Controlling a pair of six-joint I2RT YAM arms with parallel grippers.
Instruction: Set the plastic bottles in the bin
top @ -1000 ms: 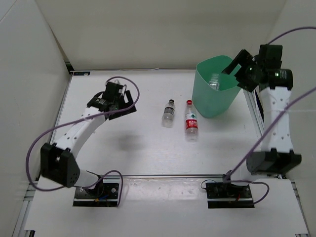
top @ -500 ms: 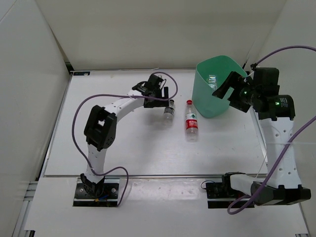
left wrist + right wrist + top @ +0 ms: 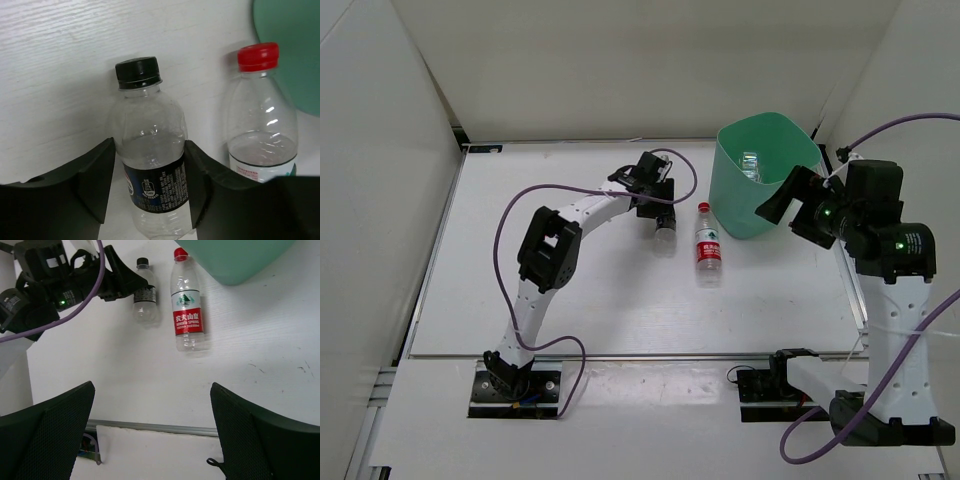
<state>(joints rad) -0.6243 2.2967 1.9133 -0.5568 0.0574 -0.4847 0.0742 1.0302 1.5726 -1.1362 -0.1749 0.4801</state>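
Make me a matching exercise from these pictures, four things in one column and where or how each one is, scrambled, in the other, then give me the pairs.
Things:
1. short black-capped clear plastic bottle
2. red-capped clear plastic bottle
3. mint-green plastic bin
4. right gripper

States:
A. open, holding nothing
B. lying free on the white table, cap toward the bin
C. between the fingers of the left gripper
D. has a clear bottle inside

Pairs: 1-C, 2-B, 3-D, 4-A
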